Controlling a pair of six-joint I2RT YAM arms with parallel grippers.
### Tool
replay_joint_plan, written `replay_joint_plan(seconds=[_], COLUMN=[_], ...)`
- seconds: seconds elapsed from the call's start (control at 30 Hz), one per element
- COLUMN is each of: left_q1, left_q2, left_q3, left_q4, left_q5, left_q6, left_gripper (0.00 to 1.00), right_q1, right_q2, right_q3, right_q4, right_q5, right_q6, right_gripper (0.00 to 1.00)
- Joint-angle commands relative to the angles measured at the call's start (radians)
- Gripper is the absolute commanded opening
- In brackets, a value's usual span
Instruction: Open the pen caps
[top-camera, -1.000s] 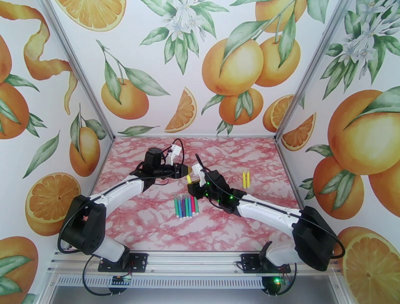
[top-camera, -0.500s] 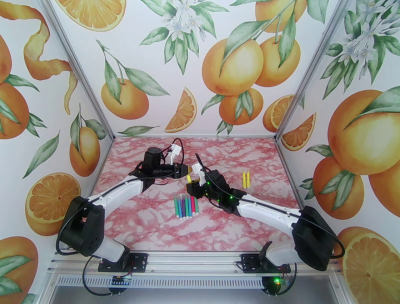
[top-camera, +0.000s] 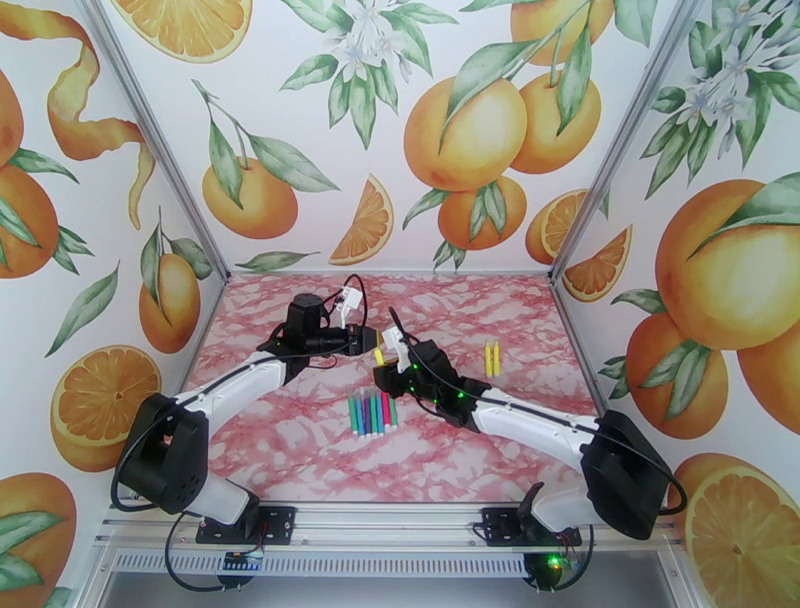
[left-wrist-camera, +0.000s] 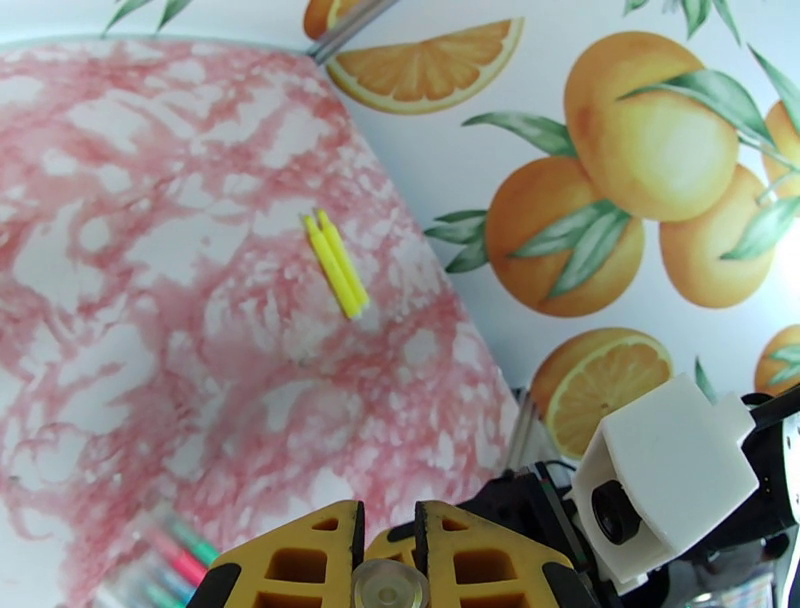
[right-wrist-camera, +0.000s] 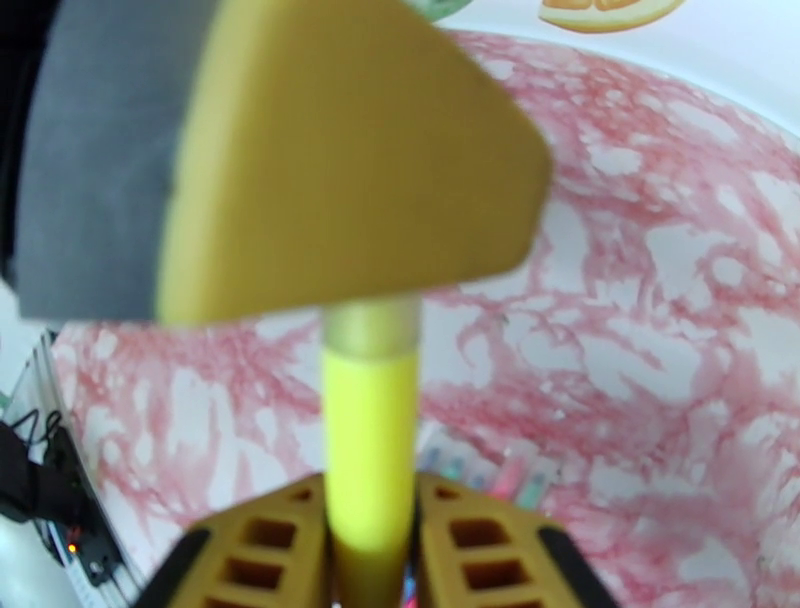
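Right now the yellow pen (top-camera: 378, 356) hangs in the air above the middle of the table, pinned between both my grippers. My right gripper (right-wrist-camera: 368, 500) is closed on its yellow barrel, a finger pressed to each side, with the pen pointing away from the wrist. Past the barrel a short pale grey section (right-wrist-camera: 372, 328) runs into my left gripper (top-camera: 370, 346). Its fingers (left-wrist-camera: 335, 530) sit almost together around that end, and from the left wrist I see a round grey end face (left-wrist-camera: 380, 587) seated between them. Whether the cap has parted from the barrel I cannot tell.

Nearer my bases, a row of pens (top-camera: 372, 412) lies side by side on the pink marbled table (top-camera: 300, 450), green, blue and pink among them, their caps too small to make out. Off to the right two more yellow pens (top-camera: 491, 358) lie touching each other, well apart from the row.
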Motion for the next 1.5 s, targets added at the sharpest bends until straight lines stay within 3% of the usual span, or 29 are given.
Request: replay_joint_plan(seconds=[0.0,0.3,1.07,1.47], left_q1=[-0.005,0.008,0.080,0.102], left_q2=[-0.026,-0.038,-0.050,-0.109], left_q3=[0.030,0.058,0.071,0.032], left_q4=[0.024,-0.034,-0.023,-0.032], left_q5=[0.008,-0.061,-0.150,-0.250], left_q6=[0.005,0.030,-0.009,-0.030], left_gripper=[0.00,0.00,0.00,0.00], right_q1=[0.004,0.005,0.013,0.013], right_q2=[0.006,-0.008,-0.069,-0.096], right_q3=[0.006,-0.040,-0.156,-0.202], right_q4=[0.031,0.036,0.044,0.050], right_q5=[-0.013,0.012,0.050,0.069], right_q6=[-0.010,-0.024,-0.051,-0.061], right_gripper=[0.19,0.08,0.03,0.01])
